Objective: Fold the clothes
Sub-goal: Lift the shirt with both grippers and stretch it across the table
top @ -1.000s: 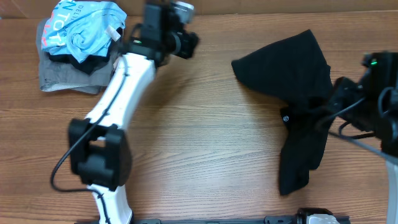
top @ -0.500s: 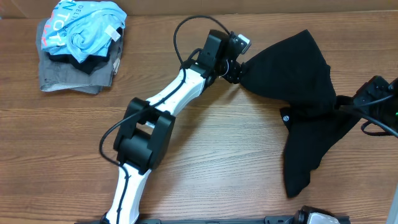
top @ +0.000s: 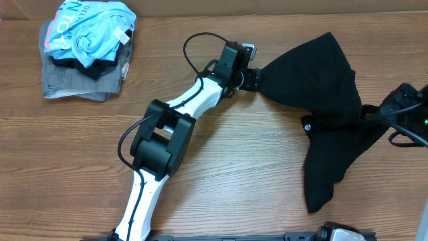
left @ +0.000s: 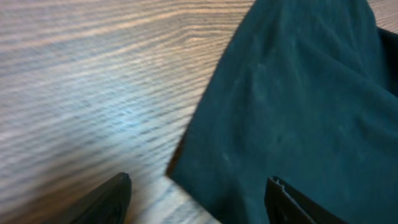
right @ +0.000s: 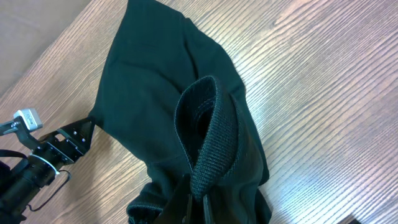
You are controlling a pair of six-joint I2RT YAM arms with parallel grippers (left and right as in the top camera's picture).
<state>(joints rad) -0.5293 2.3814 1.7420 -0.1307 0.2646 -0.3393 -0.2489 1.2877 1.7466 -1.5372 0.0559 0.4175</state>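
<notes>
The black shirt (top: pixel 321 80) lies bunched on the right half of the wooden table, with a small round white logo (top: pixel 308 124) near its middle. My left gripper (top: pixel 253 77) is open at the shirt's left corner; in the left wrist view its fingers (left: pixel 198 196) straddle that corner (left: pixel 286 106). My right gripper (top: pixel 376 114) is shut on the shirt's ribbed collar (right: pixel 211 143) at the right edge and holds it raised off the table.
A pile of garments stands at the back left: a light blue one with lettering (top: pixel 90 30) on top of a grey folded one (top: pixel 73 84). The table's right edge runs close to my right arm (top: pixel 408 110).
My left arm swung from over the bare table right of the pile across to the shirt's left corner. My right gripper pulled the collar right, stretching the shirt.
</notes>
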